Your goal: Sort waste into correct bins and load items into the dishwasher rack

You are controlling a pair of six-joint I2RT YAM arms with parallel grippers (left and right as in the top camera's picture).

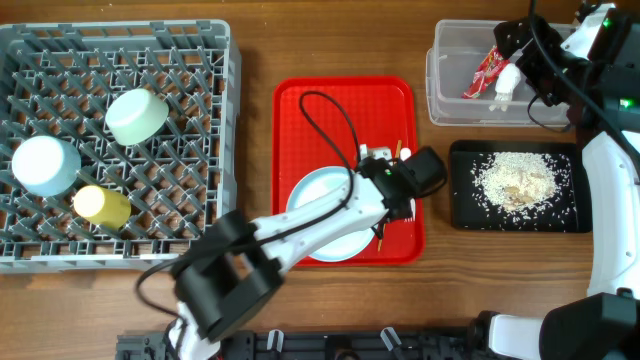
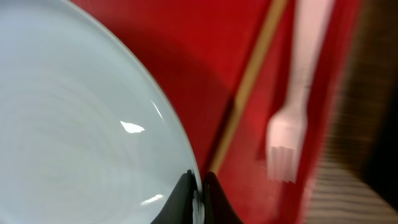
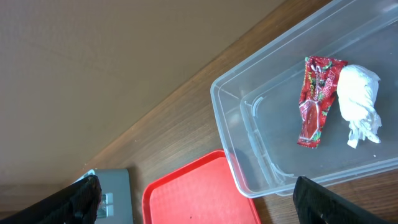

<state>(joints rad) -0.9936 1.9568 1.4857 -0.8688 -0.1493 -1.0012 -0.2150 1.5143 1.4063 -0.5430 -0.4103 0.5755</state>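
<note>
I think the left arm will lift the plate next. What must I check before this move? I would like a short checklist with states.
1. Left claw shut on the plate rim: ok.
2. Fork apart from plate: ok.
3. Chopstick free of plate rim: cannot tell.
4. Free pegs in the right part of the rack: ok.
5. Right claw open over the clear tub, far from the rack: ok.

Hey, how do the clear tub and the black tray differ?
The clear tub is see-through with tall walls; the black tray is opaque and shallow. The tub holds a red wrapper and white napkin; the tray holds rice scraps. Both are rectangular, similar in footprint.
</note>
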